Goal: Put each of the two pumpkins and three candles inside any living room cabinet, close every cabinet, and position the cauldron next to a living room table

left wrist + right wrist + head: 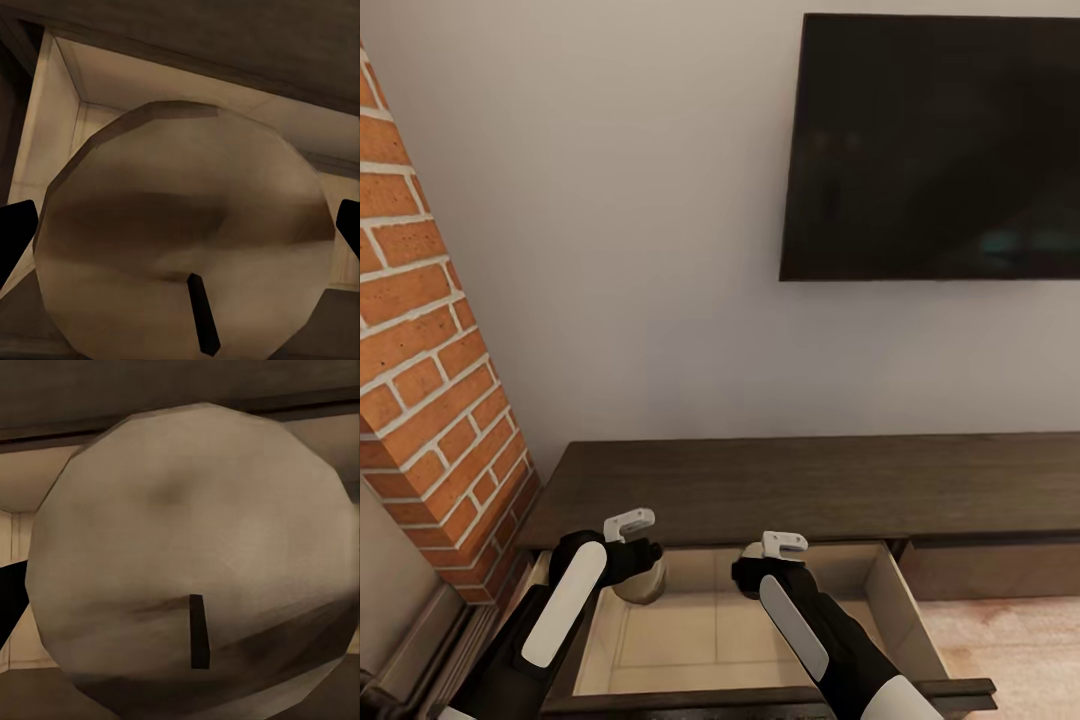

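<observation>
The cabinet (780, 485) runs long and low against the far wall, beneath a dark television (935, 145), with a brick column (430, 380) at its left end. Its left drawer (905, 620) is pulled out toward the robot, pale wood inside. Both arms reach down into it.

Left gripper (180, 225): dark fingertips (15, 232) stand at either flank of a round, pale candle (184, 232), seen top-on with its dark wick (202, 315) showing. The fingers bracket the candle and appear closed on it, though actual contact cannot be confirmed. In the head view this candle (640, 582) hangs directly below the left gripper (632, 555), in the far-left part of the drawer, upright, long axis vertical, wick toward the gripper.

Right gripper (775, 570): its wrist view shows a second candle (195, 562), very close, wick (196, 630) facing the camera. One dark finger (11, 600) sits at its side; the other is not discernible. Whether the grip is closed cannot be told.

Judgement: each candle lies straight below its own gripper along the finger axis, already inside the drawer's walls. The coming move turns on the vertical gap to the drawer floor, which cannot be read here. Each arm serves its own candle; neither needs to cross. Releasing with the candles upright should leave them standing; the drawer remains to be shut.
</observation>
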